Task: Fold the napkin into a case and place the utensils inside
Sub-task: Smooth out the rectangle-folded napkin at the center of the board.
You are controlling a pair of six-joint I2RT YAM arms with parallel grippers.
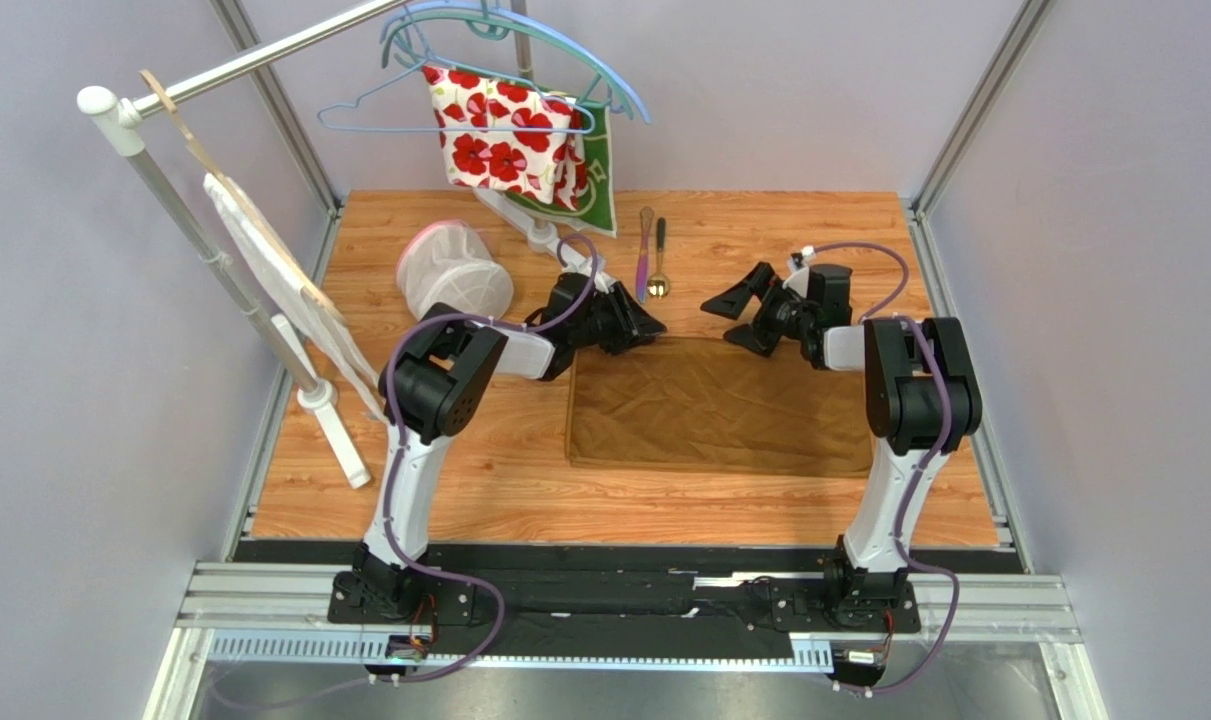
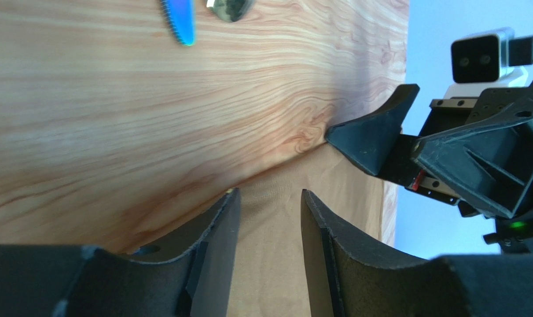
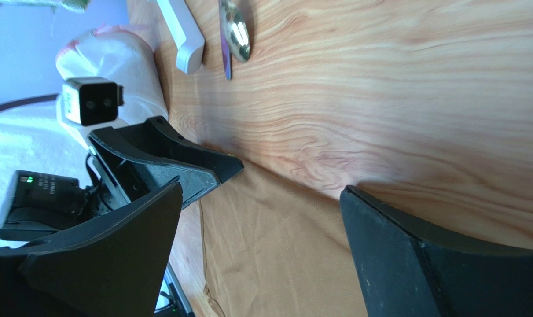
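Left pincer (image 2: 270,195) part-open at satin napkin (image 1: 709,408) edge | right pincer (image 3: 262,189) spread wide

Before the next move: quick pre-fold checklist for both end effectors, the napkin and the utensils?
1. Napkin spread flat, no fold yet: ok.
2. Left end effector at the napkin's far edge: ok.
3. Left pinch on the cloth: not ok; fingers stand apart and the cloth looks flat between them.
4. Right end effector wide open at the napkin's far edge: ok.
5. Knife and spoon off the napkin, side by side beyond its far edge: ok.
6. End effectors apart from each other: ok.
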